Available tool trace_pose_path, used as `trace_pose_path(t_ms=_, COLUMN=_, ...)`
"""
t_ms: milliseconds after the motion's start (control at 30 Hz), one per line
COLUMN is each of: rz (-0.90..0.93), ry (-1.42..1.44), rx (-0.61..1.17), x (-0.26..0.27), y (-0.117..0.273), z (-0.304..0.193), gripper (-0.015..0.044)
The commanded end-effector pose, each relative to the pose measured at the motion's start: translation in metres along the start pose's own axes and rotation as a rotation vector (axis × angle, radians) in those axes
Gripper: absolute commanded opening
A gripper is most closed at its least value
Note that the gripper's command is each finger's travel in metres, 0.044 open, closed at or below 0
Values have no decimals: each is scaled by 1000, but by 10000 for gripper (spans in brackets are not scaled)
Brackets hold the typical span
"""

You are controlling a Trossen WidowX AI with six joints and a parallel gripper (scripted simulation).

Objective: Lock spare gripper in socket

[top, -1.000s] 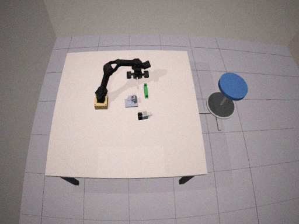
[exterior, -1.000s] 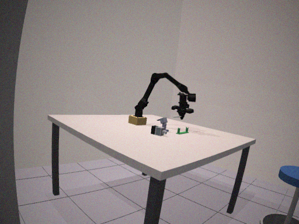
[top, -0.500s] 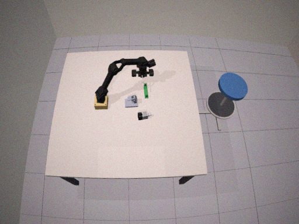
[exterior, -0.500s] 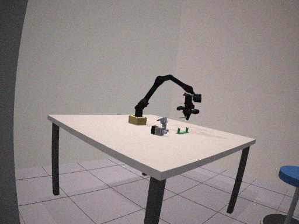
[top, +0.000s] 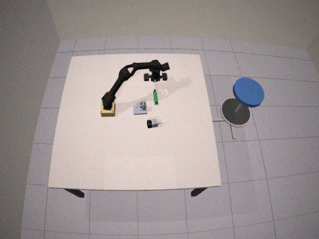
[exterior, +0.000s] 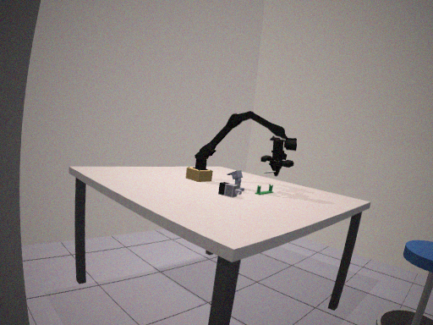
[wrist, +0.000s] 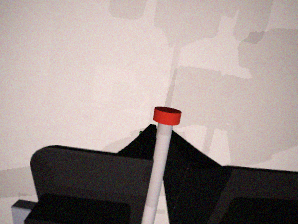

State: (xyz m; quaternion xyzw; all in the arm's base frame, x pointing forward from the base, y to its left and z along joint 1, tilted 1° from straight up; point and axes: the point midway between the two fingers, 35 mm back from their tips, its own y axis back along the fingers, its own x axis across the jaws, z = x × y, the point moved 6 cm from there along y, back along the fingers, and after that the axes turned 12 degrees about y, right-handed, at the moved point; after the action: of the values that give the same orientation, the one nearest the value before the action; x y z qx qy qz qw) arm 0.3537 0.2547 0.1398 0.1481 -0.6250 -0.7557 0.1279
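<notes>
One pin is out, clamped in the nearly closed gripper at upper centre of the top view, while spare gripper, lower, awaits docking and locking at the mount.

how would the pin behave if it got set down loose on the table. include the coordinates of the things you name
The pin (top: 155, 85) (exterior: 270, 173) (wrist: 159, 172) would probably roll, since its shaft looks round and smooth. The wider red cap (wrist: 167, 116) may make it curve rather than run straight. It looks stiff, standing straight out of the fingers.
</notes>
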Motion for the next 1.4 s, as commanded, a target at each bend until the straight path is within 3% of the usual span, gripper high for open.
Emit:
trace_pose_path(t_ms=0, rz=-1, ry=6, rx=-1, x=-1, y=-5, z=-1, gripper=0)
trace_pose_path(t_ms=1367, rz=-22, ry=10, rx=-5, x=1, y=-64, z=-11, gripper=0)
